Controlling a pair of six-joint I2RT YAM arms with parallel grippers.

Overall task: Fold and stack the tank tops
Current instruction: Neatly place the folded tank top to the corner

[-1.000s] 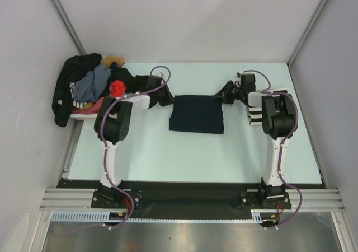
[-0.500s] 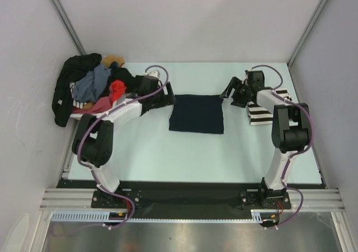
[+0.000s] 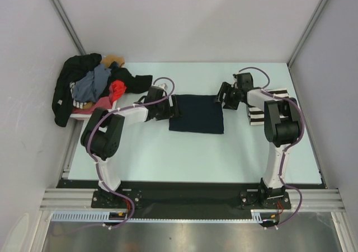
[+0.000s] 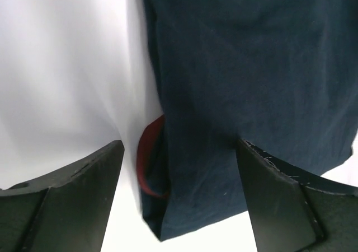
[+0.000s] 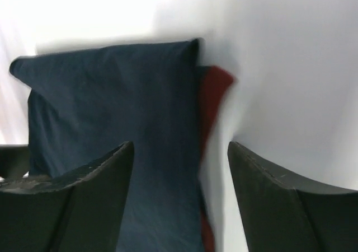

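Observation:
The dark navy tank top (image 3: pixel 196 113) lies folded into a flat rectangle mid-table. My left gripper (image 3: pixel 172 107) is open at its left edge. In the left wrist view the fingers (image 4: pixel 72 201) straddle a corner of the navy cloth (image 4: pixel 246 84) with dark red trim (image 4: pixel 146 162), and nothing is pinched. My right gripper (image 3: pixel 221 97) is open at the top right corner. Its fingers (image 5: pixel 285 201) stand on either side of the navy cloth (image 5: pixel 112 106) and red trim (image 5: pixel 212 92). The striped tank top (image 3: pixel 256 115) lies folded at the right, partly under the right arm.
A heap of mixed clothes (image 3: pixel 92 87) fills and overhangs a pale pink basket (image 3: pixel 89 107) at the table's back left edge. Grey walls stand on the left, back and right. The arm bases sit on the black strip at the near edge.
Both grippers have opened and let go of the navy top's far corners. The left gripper drew back, then returned lower on the left edge. The right lifted and settled again at its corner.

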